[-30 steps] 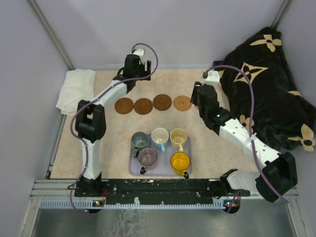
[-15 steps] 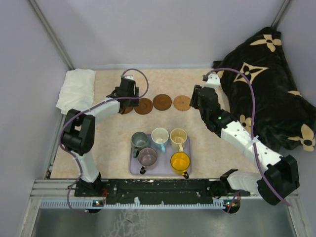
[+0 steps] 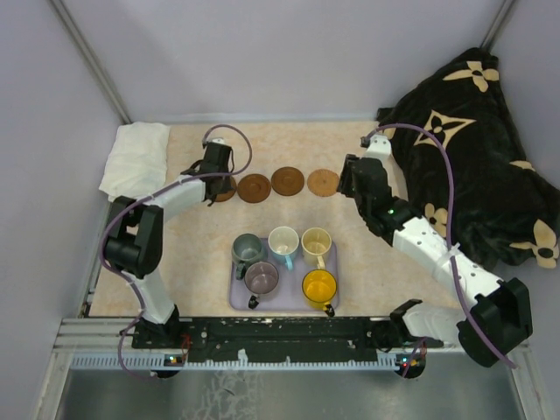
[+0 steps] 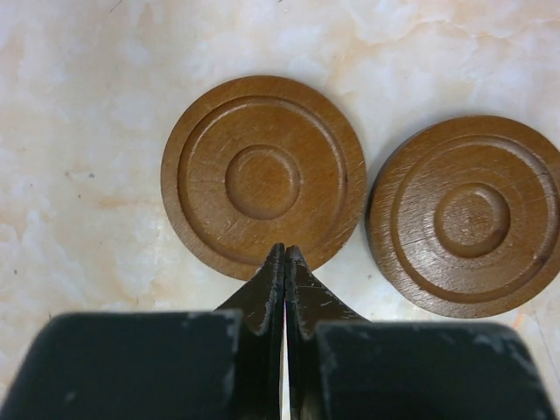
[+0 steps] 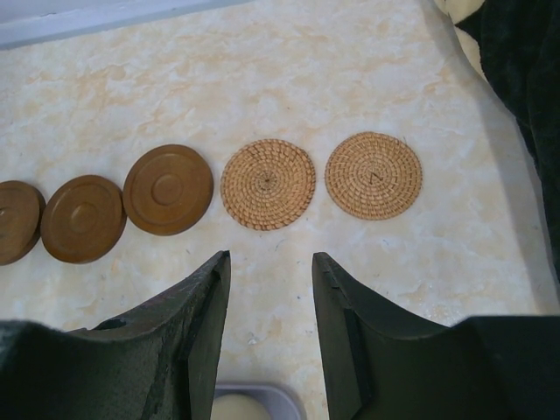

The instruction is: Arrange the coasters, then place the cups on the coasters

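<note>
Coasters (image 5: 168, 189) lie in a row on the surface, three wooden and two woven, each a little apart from the next. The left jaws are pressed together with nothing between them. Their tips are over the near rim of the endmost wooden coaster (image 4: 263, 178), and its neighbour (image 4: 468, 214) sits just to their right. Closed tips like these suit nudging a disc into line rather than lifting it, I judge. The right jaws stand apart and empty, with the two woven coasters (image 5: 268, 185) just beyond their gap. Cups (image 3: 283, 241) wait together on the lavender tray (image 3: 285, 297), on the base side of both jaws, likely until the row is settled.
</note>
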Tool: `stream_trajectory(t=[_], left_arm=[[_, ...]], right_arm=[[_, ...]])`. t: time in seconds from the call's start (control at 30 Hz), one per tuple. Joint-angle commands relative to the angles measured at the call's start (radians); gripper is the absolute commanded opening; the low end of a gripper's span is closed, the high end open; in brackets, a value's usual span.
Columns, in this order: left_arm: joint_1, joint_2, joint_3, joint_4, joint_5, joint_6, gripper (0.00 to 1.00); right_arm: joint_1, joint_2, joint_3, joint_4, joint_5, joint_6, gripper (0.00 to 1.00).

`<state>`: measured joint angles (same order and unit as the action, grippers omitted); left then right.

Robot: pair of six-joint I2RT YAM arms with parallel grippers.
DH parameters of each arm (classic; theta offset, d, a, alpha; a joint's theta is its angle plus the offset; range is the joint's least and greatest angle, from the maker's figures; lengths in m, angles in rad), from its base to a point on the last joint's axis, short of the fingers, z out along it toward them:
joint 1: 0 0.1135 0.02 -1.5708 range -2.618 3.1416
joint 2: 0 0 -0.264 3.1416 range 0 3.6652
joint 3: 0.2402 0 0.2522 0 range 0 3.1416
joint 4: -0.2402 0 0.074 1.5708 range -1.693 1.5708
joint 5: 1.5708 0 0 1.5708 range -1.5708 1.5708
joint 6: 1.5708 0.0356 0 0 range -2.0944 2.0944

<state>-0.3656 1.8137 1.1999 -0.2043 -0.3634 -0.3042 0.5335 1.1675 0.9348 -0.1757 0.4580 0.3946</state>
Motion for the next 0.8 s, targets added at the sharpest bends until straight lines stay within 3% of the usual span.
stream_trajectory(t=[0.0, 0.77], left_arm=[[0.02, 0.014, 0.037, -0.066, 0.005, -0.047, 0.0], [0.07, 0.169, 0.144, -0.056, 0.048, -0.051, 0.0]], right_arm=[[-0.005, -0.042, 0.011, 0.018, 0.007, 0.012, 0.43], [-0.005, -0.051, 0.003, 0.004, 0.008, 0.016, 0.44]])
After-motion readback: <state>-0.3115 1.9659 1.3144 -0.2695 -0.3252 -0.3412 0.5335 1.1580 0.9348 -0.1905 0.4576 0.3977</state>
